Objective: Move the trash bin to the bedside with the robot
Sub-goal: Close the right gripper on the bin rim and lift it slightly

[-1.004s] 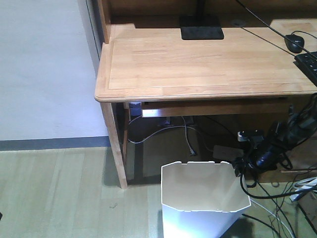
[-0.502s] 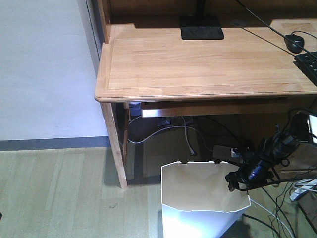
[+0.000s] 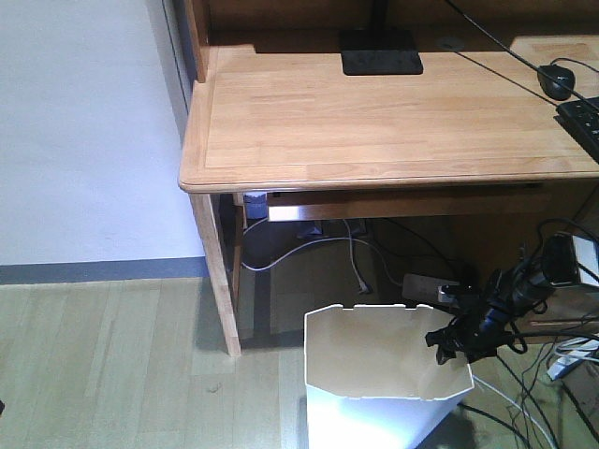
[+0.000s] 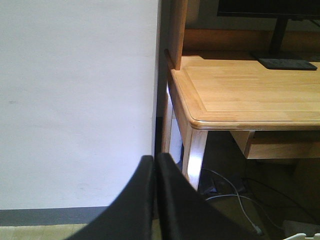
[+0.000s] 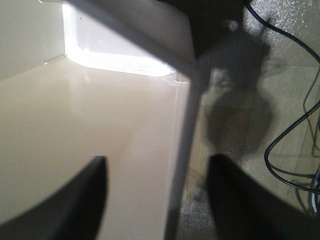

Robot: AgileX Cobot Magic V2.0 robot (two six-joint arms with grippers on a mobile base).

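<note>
R gripper (image 5: pixel 157 200) fingers wide astride trash bin (image 5: pixel 100 125) – wrist cam only; L gripper (image 4: pixel 154 200) pinched

My right arm (image 3: pixel 510 292) was slim and black, hung with loops of thin black cables (image 3: pixel 517 279). My left gripper (image 4: pixel 153 160) had two smooth matte-black fingers (image 4: pixel 175 200) tapering to narrow tips. My right gripper (image 5: pixel 159 160) showed two dark, blunt fingers (image 5: pixel 75 205) with rounded ends.
</note>
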